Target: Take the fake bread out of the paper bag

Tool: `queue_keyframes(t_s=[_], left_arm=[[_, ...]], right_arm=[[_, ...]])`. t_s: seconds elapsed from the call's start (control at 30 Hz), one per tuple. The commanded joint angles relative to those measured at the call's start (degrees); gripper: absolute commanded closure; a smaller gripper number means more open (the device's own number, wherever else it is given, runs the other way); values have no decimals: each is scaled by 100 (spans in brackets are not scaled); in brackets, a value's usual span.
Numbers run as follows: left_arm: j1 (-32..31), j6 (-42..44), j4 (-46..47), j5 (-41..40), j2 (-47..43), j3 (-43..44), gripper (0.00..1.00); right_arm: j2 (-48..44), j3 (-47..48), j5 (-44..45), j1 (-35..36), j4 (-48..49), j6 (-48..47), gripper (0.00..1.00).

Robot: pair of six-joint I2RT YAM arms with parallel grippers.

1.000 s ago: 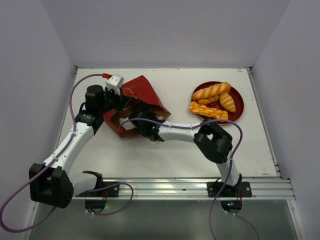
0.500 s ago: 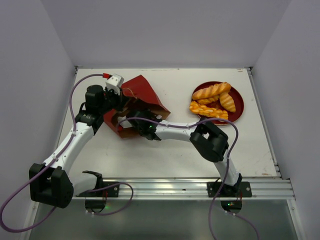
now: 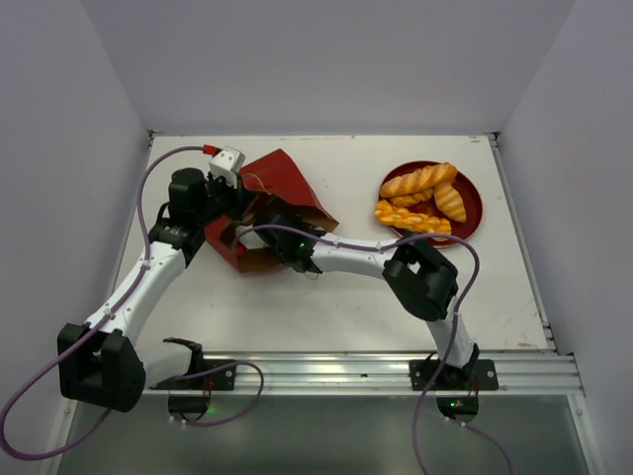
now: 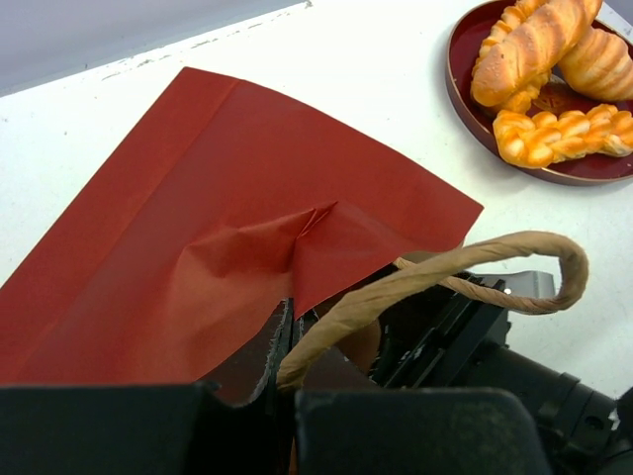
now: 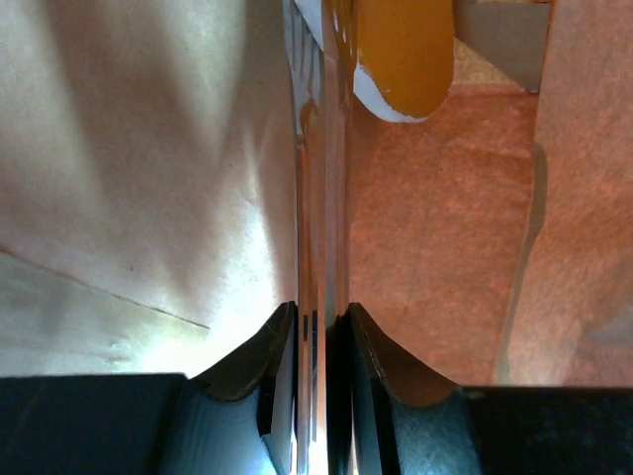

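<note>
Carrying surface: white tabletop (image 3: 346,297), with both arms bolted at its near edge.
Paper bag: the paper bag (image 3: 282,178) lies on its side toward the far-left part of the tabletop. It is red outside and brown inside, and its mouth faces the near edge.
Plate: a round red plate (image 3: 476,213) sits near the far-right corner, well apart from the bag.
Bread outside: four pieces of fake bread (image 3: 418,181), glossy and orange-golden, some of them twisted, are piled on the plate.
Bread inside: an orange piece (image 5: 401,49) with a pale edge shows deep in the bag, against the brown paper.
Handle: a tan loop handle (image 4: 445,272) arches over the bag's mouth.
Left hand: the left hand (image 4: 287,391) is pinched tight on the bag's rim, where the handle runs down between its fingers.
Right hand: the right hand (image 5: 321,317) is inside the bag with its jaws narrowed to a slit. A thin shiny edge stands between them. I cannot tell whether they grip it.
</note>
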Motion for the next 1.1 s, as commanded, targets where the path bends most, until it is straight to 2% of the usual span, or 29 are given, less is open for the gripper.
queue_keyframes(t_s=[0.0,0.37,0.77,1.07], left_arm=[[-18,-13,151,60,-86,-13,100],[-18,-5,160,25,-42,-31,100],[-10,4,168,-10,-25,-40,100],[-10,4,177,-45,-16,-40,100]], right_arm=[[-719,-168,-231,-62,-230,253,100],[-2027,-1047,-732,-115,-809,631,100],[-3566,-1793,-2049,-264,-1644,904,100],[-4401,-2278,-2648,-343,-2101,843,100]])
